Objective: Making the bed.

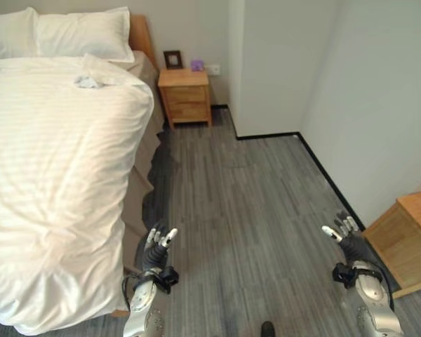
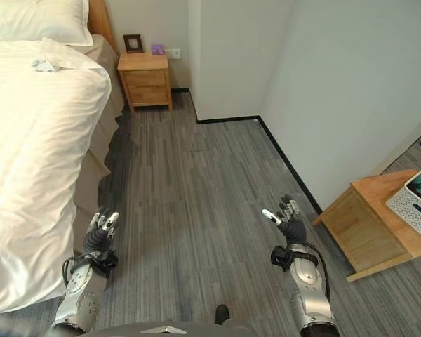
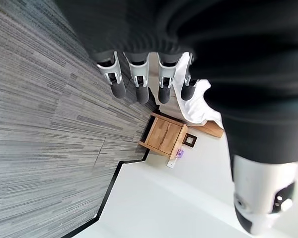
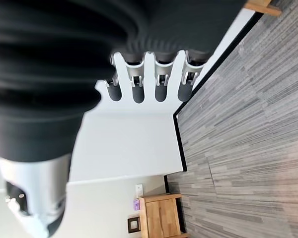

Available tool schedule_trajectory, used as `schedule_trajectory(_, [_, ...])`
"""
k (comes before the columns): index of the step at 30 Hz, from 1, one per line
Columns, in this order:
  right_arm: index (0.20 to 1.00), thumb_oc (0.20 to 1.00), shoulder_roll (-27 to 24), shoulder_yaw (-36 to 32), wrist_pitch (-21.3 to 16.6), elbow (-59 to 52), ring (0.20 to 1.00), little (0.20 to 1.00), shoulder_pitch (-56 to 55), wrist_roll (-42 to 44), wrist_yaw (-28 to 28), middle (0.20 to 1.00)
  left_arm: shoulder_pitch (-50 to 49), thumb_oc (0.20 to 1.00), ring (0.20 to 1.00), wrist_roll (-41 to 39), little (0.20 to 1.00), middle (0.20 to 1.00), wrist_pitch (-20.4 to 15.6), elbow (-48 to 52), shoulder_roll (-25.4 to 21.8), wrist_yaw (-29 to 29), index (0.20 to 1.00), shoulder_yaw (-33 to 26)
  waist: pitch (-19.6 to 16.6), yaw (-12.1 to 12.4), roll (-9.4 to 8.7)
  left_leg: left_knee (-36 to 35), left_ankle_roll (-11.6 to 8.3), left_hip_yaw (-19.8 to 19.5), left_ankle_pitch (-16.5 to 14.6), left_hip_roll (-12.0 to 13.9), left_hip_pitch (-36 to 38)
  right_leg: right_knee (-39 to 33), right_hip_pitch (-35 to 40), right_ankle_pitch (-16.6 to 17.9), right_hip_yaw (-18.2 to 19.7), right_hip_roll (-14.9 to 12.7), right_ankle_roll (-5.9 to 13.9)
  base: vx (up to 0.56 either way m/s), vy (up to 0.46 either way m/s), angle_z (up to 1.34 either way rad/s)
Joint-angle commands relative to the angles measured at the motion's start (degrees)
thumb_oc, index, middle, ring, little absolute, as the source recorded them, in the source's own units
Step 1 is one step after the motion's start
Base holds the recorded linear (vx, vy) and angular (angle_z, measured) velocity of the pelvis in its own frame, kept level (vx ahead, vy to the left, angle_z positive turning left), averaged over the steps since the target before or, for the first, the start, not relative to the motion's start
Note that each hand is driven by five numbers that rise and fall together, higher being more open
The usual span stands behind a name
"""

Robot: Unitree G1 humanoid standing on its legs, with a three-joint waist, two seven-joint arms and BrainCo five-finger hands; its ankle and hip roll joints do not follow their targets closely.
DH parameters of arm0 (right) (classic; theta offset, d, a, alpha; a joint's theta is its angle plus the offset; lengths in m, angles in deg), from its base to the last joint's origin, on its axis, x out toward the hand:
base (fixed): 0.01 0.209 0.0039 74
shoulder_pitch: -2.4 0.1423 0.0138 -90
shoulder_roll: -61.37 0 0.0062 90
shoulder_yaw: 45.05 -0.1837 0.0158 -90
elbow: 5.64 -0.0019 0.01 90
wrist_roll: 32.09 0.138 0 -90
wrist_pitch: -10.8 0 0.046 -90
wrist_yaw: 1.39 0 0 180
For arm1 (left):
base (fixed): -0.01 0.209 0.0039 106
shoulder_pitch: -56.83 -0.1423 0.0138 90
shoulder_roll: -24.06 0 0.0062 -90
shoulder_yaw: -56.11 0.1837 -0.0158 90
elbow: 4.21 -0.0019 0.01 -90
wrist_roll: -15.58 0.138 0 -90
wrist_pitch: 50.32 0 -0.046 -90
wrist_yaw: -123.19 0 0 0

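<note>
Grey striped floor [image 1: 266,210] lies under both hands. The left hand [image 1: 156,254] and right hand [image 1: 345,237] hang with fingers loosely straight, holding nothing. Just beside the left hand, on its outer side, the white duvet [image 1: 56,182] drapes over the bed's edge, the bed's length running away towards two pillows [image 1: 63,31]. Farther ahead stands a wooden nightstand [image 1: 185,95] bearing a small dark frame [image 1: 173,59].

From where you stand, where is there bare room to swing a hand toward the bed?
Bare grey floor runs between the bed and the white wall, up to the nightstand. Left hand and right hand hang open over it. It is tight by the wooden cabinet.
</note>
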Motion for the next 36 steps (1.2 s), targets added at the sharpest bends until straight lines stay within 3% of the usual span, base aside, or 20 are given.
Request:
schedule_trajectory(1, [1.000, 1.000, -1.15, -1.01, -3.00, -3.03, 1.000, 1.000, 3.06, 0.84, -0.43, 1.000, 3.76, 1.000, 1.000, -0.15, 1.000, 1.000, -3.07, 1.10, -2.99, 0.40, 1.000, -1.76, 0.12, 1.12, -2.00, 0.38, -0.57, -2.67, -3.16, -2.11, 0.03, 2.30, 2.68, -3.77, -2.16, -3.45, 3.34, 0.13, 0.013, 0.09])
schedule_trajectory(6, [1.000, 1.000, -1.36, -1.73, -3.72, -4.46, 1.000, 1.000, 3.23, 1.10, -0.19, 1.000, 4.06, 1.000, 1.000, 3.91, 1.000, 1.000, -3.89, 4.15, -5.17, 1.25, 1.000, -2.09, 0.94, 1.10, -0.79, 0.90, 0.25, -3.12, -4.00, -2.77, -1.13, 8.39, -0.28, -5.61, -1.35, -4.75, 4.17, 0.11, 0.089, 0.06])
schedule_trajectory(7, [1.000, 1.000, -1.57, -2.07, -3.63, -5.63, 1.000, 1.000, 2.08, 0.10, -0.95, 1.000, 4.05, 1.000, 1.000, 4.47, 1.000, 1.000, -3.53, 6.16, -6.19, -0.19, 1.000, -1.63, 1.64, 0.70, 0.29, 0.53, 2.21, -3.78, -5.30, -3.61, -0.87, 23.68, -8.27, -2.64, 0.38, -5.55, 5.97, 0.13, 0.175, 0.04])
schedule_trajectory(9, [1.000, 1.000, -1.01, -2.73, -3.52, -6.25, 1.000, 1.000, 0.43, -1.96, -1.86, 1.000, 4.50, 1.000, 1.000, 4.85, 1.000, 1.000, -3.09, 7.48, -6.71, -1.61, 1.000, -0.94, 3.98, -1.26, 2.51, 0.31, 3.08, -3.83, -5.99, -2.62, 2.07, 38.64, -16.65, 1.80, 0.78, -5.07, 7.22, 0.32, 0.207, -0.30])
schedule_trajectory(10, [1.000, 1.000, -1.03, -2.75, -3.50, -6.28, 1.000, 1.000, 0.41, -1.97, -1.86, 1.000, 4.51, 1.000, 1.000, 4.84, 1.000, 1.000, -3.09, 7.46, -6.68, -1.63, 1.000, -0.94, 3.96, -1.23, 2.41, 0.31, 3.07, -3.80, -6.07, -2.74, 2.08, 39.10, -16.88, 1.52, 0.89, -5.18, 7.22, 0.42, 0.111, -0.37])
schedule_trajectory(12, [1.000, 1.000, -0.26, -3.75, -2.97, -6.48, 1.000, 1.000, -1.45, -1.88, -2.58, 1.000, 4.68, 1.000, 1.000, 3.52, 1.000, 1.000, -2.89, 8.59, -6.59, -2.85, 1.000, -0.59, 3.96, -3.13, 2.78, 0.31, 2.04, -3.58, -5.84, -2.26, 5.50, 33.99, -20.41, 0.56, -1.55, -6.07, 6.73, 0.48, 0.006, -0.04])
schedule_trajectory(14, [1.000, 1.000, 0.40, -4.46, -3.15, -6.39, 1.000, 1.000, -3.11, 0.36, -3.28, 1.000, 5.99, 1.000, 1.000, -0.08, 1.000, 1.000, -2.98, 9.58, -6.64, -5.41, 1.000, 0.17, 3.81, -6.71, 2.48, 0.31, -0.52, -4.85, -7.71, -1.16, 9.82, 17.61, -21.99, 0.59, -2.87, -5.49, 6.57, 0.69, -0.124, 0.01])
schedule_trajectory(15, [1.000, 1.000, 0.37, -4.45, -3.17, -6.39, 1.000, 1.000, -3.15, 0.37, -3.29, 1.000, 5.98, 1.000, 1.000, -0.14, 1.000, 1.000, -3.01, 9.52, -6.64, -5.48, 1.000, 0.17, 4.07, -6.88, 2.95, 0.31, -0.63, -4.94, -7.92, -0.58, 10.19, 16.71, -21.09, 0.89, -3.35, -5.03, 6.51, 0.67, -0.174, 0.11])
schedule_trajectory(17, [1.000, 1.000, 0.50, -3.99, -2.76, -6.75, 1.000, 1.000, -4.43, 0.28, -4.12, 1.000, 7.23, 1.000, 1.000, -1.16, 1.000, 1.000, -2.90, 8.90, -6.82, -6.62, 1.000, 0.52, 3.75, -8.73, 2.65, 0.31, -2.37, -5.89, -7.92, 0.93, 12.70, 5.85, -21.42, 3.84, -2.48, -3.24, 7.46, 0.56, -0.173, 0.32])
schedule_trajectory(19, [1.000, 1.000, -0.20, -2.87, -2.38, -7.36, 1.000, 1.000, -4.73, -0.67, -5.04, 1.000, 8.25, 1.000, 1.000, -0.44, 1.000, 1.000, -3.17, 9.32, -6.34, -6.57, 1.000, 1.58, 3.30, -9.35, 2.50, 1.54, -3.60, -6.39, -6.24, 2.11, 14.77, 4.15, -21.84, 6.56, -4.80, -3.82, 8.13, 0.62, -0.220, 0.21])
schedule_trajectory(22, [1.000, 1.000, -0.92, -0.99, -2.19, -6.96, 1.000, 1.000, -4.46, -0.10, -5.71, 1.000, 8.00, 1.000, 1.000, -1.94, 1.000, 1.000, -2.69, 8.94, -5.36, -8.12, 1.000, 3.49, 2.17, -9.73, 2.75, 16.12, -8.31, -6.64, 7.73, 4.41, 11.30, 8.95, -18.62, 4.15, -3.89, -1.76, 4.16, 0.57, -0.222, 0.21])
schedule_trajectory(23, [1.000, 1.000, -0.91, -0.99, -2.19, -6.96, 1.000, 1.000, -4.46, -0.10, -5.71, 1.000, 8.00, 1.000, 1.000, -1.94, 1.000, 1.000, -2.69, 8.94, -5.36, -8.12, 1.000, 3.49, 2.14, -9.76, 2.72, 16.12, -8.31, -6.67, 7.75, 4.38, 11.25, 8.95, -18.66, 4.15, -3.90, -1.79, 4.16, 0.66, -0.406, 0.21])
schedule_trajectory(24, [1.000, 1.000, -1.94, -0.19, -2.38, -8.28, 1.000, 1.000, -3.06, 1.78, -4.65, 1.000, 8.69, 1.000, 1.000, -2.81, 1.000, 1.000, -1.64, 9.07, -5.17, -7.35, 1.000, 4.33, 2.17, -8.87, 0.70, 35.45, -7.75, -4.62, 15.23, 6.67, 2.00, 9.41, -13.20, 0.55, -3.46, -0.87, 0.05, 0.71, -0.530, 0.08])
schedule_trajectory(26, [1.000, 1.000, -2.11, -0.22, -3.01, -8.86, 1.000, 1.000, -2.94, 4.57, -4.75, 1.000, 8.58, 1.000, 1.000, -3.25, 1.000, 1.000, -0.97, 10.26, -5.25, -7.82, 1.000, 4.89, 3.97, -6.62, -1.94, 50.11, -4.39, -2.81, 13.38, 7.06, -5.90, 8.58, -7.49, -2.90, -1.40, 0.21, -3.25, 0.92, -0.635, -0.03])
schedule_trajectory(27, [1.000, 1.000, -2.82, -0.04, -2.35, -7.40, 1.000, 1.000, -2.14, 3.75, -3.62, 1.000, 8.66, 1.000, 1.000, -3.32, 1.000, 1.000, -0.67, 10.48, -5.19, -7.97, 1.000, 5.13, 5.58, -3.37, -3.76, 56.28, -3.04, -1.94, 8.09, 4.76, -16.17, 6.82, -1.69, -4.65, 0.76, 0.09, -3.69, 0.66, -0.364, -0.15])
schedule_trajectory(30, [1.000, 1.000, -3.19, 0.21, -2.31, -6.74, 1.000, 1.000, -1.02, 3.63, -2.94, 1.000, 8.68, 1.000, 1.000, -3.77, 1.000, 1.000, -0.46, 10.06, -4.99, -8.25, 1.000, 5.35, 5.79, -2.00, -4.16, 55.08, -2.72, -0.68, 6.26, 4.31, -20.94, 6.03, 0.38, -5.28, 1.22, -0.04, -3.49, 0.54, -0.095, -0.44])
schedule_trajectory(31, [1.000, 1.000, -3.50, -0.19, -2.46, -6.90, 1.000, 1.000, 0.14, 5.07, -3.87, 1.000, 7.61, 1.000, 1.000, -5.30, 1.000, 1.000, -0.27, 10.21, -4.44, -9.93, 1.000, 5.48, 4.98, 0.47, -3.35, 39.19, -3.06, 2.07, 5.96, 4.05, -24.30, 4.37, 5.65, -7.08, 1.32, 0.43, -2.40, 0.79, 0.032, -0.38])
schedule_trajectory(33, [1.000, 1.000, -3.56, -0.06, -2.36, -6.88, 1.000, 1.000, 0.27, 5.10, -4.20, 1.000, 7.05, 1.000, 1.000, -5.68, 1.000, 1.000, -0.31, 10.16, -4.50, -10.47, 1.000, 6.19, 4.70, 1.55, -3.79, 33.95, -3.00, 3.28, 6.38, 3.34, -24.07, 3.68, 7.38, -7.38, 1.62, -0.51, -1.86, 0.81, 0.064, -0.18])
schedule_trajectory(34, [1.000, 1.000, -3.89, 1.72, -2.81, -7.02, 1.000, 1.000, 1.14, 3.65, -4.84, 1.000, 5.88, 1.000, 1.000, -4.84, 1.000, 1.000, -0.64, 10.68, -4.79, -11.20, 1.000, 7.10, 3.54, 4.13, -2.29, 10.40, -3.13, 4.29, 9.49, -0.53, -22.65, 3.10, 11.03, -9.12, 2.54, 1.31, -0.62, 0.87, 0.101, -0.23])
schedule_trajectory(36, [1.000, 1.000, -4.11, 2.61, -2.68, -6.04, 1.000, 1.000, 2.06, 2.58, -5.18, 1.000, 5.49, 1.000, 1.000, -3.99, 1.000, 1.000, -0.79, 11.45, -4.86, -11.11, 1.000, 7.93, 2.99, 5.34, -1.94, 4.39, -3.03, 3.39, 10.34, -1.64, -21.55, 3.14, 13.19, -10.04, 2.90, 1.66, -0.28, 0.87, 0.066, -0.47])
